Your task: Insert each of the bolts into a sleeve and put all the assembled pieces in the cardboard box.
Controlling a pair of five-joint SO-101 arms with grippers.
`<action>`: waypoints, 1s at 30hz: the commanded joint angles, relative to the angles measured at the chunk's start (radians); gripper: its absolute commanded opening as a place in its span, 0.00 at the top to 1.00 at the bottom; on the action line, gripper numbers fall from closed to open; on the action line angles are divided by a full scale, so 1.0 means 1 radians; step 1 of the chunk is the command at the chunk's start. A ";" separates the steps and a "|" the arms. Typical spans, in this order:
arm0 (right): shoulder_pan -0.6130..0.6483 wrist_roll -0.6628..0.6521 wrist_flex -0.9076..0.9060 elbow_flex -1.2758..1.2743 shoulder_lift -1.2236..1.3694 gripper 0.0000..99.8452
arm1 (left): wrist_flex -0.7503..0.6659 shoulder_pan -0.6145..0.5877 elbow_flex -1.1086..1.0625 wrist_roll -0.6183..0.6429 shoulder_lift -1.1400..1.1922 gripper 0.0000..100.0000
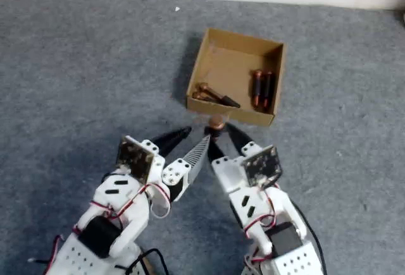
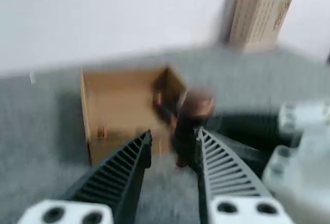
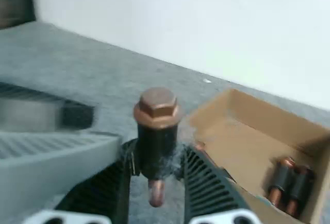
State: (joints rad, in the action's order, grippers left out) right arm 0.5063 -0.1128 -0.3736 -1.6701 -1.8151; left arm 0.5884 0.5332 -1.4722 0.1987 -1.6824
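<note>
On the left, my left end effector (image 1: pixel 196 137) has its fingers apart, just beside the black sleeve (image 3: pixel 154 149). My right end effector (image 3: pixel 157 154) is clamped on this sleeve, which stands upright with a copper bolt (image 3: pixel 157 105) inside it, just in front of the cardboard box (image 1: pixel 231 114). In the box lie assembled pieces (image 1: pixel 262 90): two together near its right wall, others at the left.

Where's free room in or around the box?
Free: cardboard box floor in the middle and back-left, between the near-left pair and the right-wall pair; carpet either side of the box. Crowded: before its near wall, where the open left gripper and right gripper, holding a sleeved bolt, meet.
</note>
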 commanded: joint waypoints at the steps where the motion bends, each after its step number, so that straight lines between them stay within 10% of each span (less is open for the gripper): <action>1: -0.059 0.028 0.076 -0.107 -0.021 0.99 | 0.138 0.008 0.084 0.009 -0.018 0.84; 17: -0.105 0.029 0.076 -0.107 -0.018 0.99 | 0.222 -0.392 -0.176 0.012 -0.018 0.84; 30: -0.110 0.127 -0.108 0.024 -0.016 0.99 | 0.158 -0.447 -0.229 0.009 -0.016 0.99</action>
State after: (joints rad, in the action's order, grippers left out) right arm 0.4097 0.0054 -0.4074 -1.6701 -1.8167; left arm 0.7710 0.0944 -1.6732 0.2033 -1.6932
